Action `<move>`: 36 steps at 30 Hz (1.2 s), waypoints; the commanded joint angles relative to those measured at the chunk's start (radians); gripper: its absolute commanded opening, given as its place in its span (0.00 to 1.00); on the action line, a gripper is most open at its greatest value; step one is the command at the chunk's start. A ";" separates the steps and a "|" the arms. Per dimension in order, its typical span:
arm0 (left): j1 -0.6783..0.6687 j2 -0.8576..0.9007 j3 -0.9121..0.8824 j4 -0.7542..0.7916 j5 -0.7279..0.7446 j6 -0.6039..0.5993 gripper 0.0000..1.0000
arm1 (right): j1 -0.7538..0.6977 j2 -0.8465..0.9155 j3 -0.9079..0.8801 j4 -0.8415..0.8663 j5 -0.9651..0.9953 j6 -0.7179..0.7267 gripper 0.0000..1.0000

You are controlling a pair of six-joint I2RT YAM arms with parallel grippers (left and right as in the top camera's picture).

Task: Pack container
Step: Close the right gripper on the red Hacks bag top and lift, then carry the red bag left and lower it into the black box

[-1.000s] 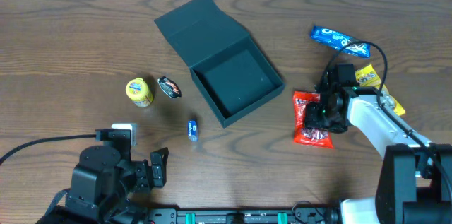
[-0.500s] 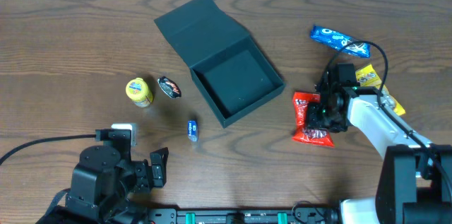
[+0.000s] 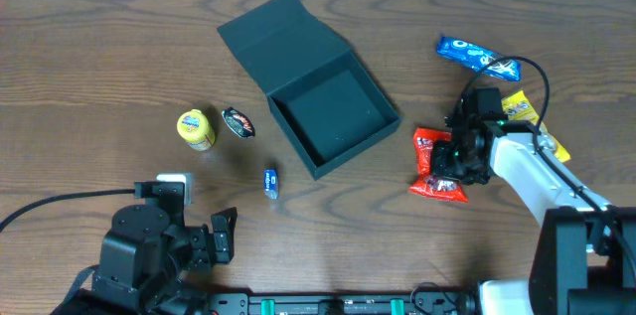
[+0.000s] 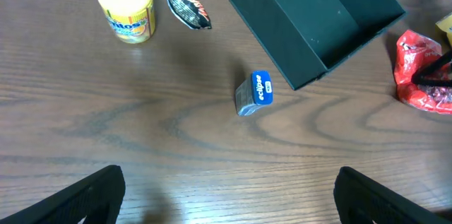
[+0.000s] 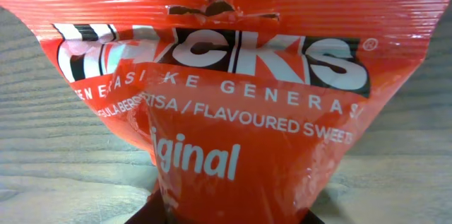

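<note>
1. Overhead: a dark teal-green square cardboard container (image 3: 336, 116) sits open on the brown wooden bench (image 3: 99, 57), a little behind centre. It is turned diagonally. Its flap lid (image 3: 283, 42) lies flat toward the far left, so the long axis of lid and box together runs from far left to near right, and the mouth faces up.
2. Overhead: the right tool (image 3: 442, 164) is down on a red crinkled sweet packet (image 3: 425, 144) just right of the container's near-right corner. A blue snack packet (image 3: 477, 57) and a yellow packet (image 3: 519, 109) lie beyond the arm.
3. Overhead: the left tool (image 3: 223, 236) hangs at the near left edge, well apart from the container. A yellow round plastic tub (image 3: 196, 128), a small dark oval packet (image 3: 238, 122) and a small blue gum pack (image 3: 270, 182) lie left of the container.
4. Left wrist: the left tool (image 4: 229, 174) has its two black fingers (image 4: 95, 196) spread wide, with bare bench between them and nothing touched. The container (image 4: 272, 44) fills the upper right, one corner pointing at the gum pack (image 4: 256, 93) just beside it. The tub (image 4: 125, 3) and the oval packet (image 4: 188, 7) are at the upper left.
5. Right wrist: the red packet (image 5: 233, 83) fills the view. Its lower part is gathered into a narrow waist between the dark fingers (image 5: 159, 213) at the bottom edge, so the right tool is clamped on it.
</note>
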 commanded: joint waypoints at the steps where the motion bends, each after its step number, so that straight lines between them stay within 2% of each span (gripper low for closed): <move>1: 0.006 0.002 0.011 0.003 -0.018 -0.004 0.95 | -0.002 -0.043 0.035 -0.023 0.024 0.023 0.02; 10: 0.006 0.002 0.011 0.004 -0.019 -0.004 0.95 | 0.059 -0.318 0.275 -0.249 -0.124 -0.020 0.01; 13: 0.006 0.002 0.010 0.004 -0.019 -0.004 0.95 | 0.164 -0.341 0.380 -0.334 -0.189 -0.044 0.01; 17: 0.006 0.002 0.009 0.005 -0.019 -0.004 0.96 | 0.325 -0.322 0.460 -0.342 -0.190 -0.054 0.01; 22: 0.006 0.002 0.007 0.005 -0.018 -0.005 0.95 | 0.458 -0.160 0.489 -0.240 -0.250 -0.153 0.01; 28: 0.006 0.002 0.006 0.004 -0.018 -0.004 0.95 | 0.462 0.120 0.578 -0.225 -0.296 -0.201 0.01; 36: 0.006 0.002 0.006 0.004 -0.018 -0.005 0.95 | 0.467 0.293 0.735 -0.212 -0.352 -0.253 0.01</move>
